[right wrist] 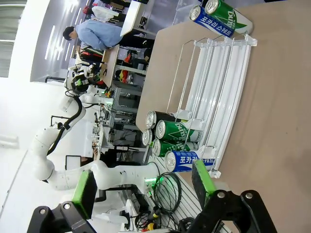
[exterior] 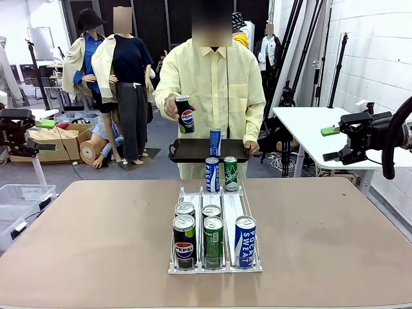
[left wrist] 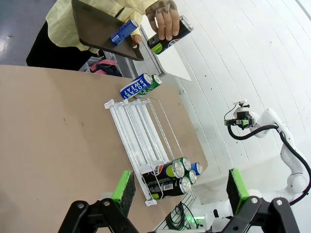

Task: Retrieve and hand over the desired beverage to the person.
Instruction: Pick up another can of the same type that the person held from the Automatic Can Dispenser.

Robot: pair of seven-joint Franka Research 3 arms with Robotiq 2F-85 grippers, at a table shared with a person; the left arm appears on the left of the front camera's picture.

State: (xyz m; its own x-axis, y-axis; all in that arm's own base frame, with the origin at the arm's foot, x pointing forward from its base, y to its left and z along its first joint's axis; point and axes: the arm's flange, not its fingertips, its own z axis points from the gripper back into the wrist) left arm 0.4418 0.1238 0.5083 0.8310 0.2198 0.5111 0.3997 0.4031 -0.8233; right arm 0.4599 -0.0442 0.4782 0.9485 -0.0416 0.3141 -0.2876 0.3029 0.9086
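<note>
A person (exterior: 212, 77) in a pale-yellow shirt stands at the far side of a brown table (exterior: 335, 244), facing across it. The hand (exterior: 172, 106) on the left of the scene holds up a black Pepsi can (exterior: 186, 116) at chest height. The other hand steadies a dark tray (exterior: 187, 154) at waist level, with a small blue can (exterior: 215, 141) standing on it.

At the middle of the table sits a white three-lane rack (exterior: 233, 206). Its near end holds a second Pepsi (exterior: 184, 241) on the left, a green can (exterior: 213, 239) in the middle and a Pocari Sweat can (exterior: 245, 241) on the right. Two more cans stand behind the left and middle ones. At the rack's far end, a blue-and-white can (exterior: 212, 174) and a green-and-white can (exterior: 230, 174) stand side by side.

The left gripper (left wrist: 181, 174) hangs off the table's left side, fingers spread wide, pinching nothing. The right gripper (right wrist: 143, 167) hangs off the right side, likewise spread and holding nothing.
</note>
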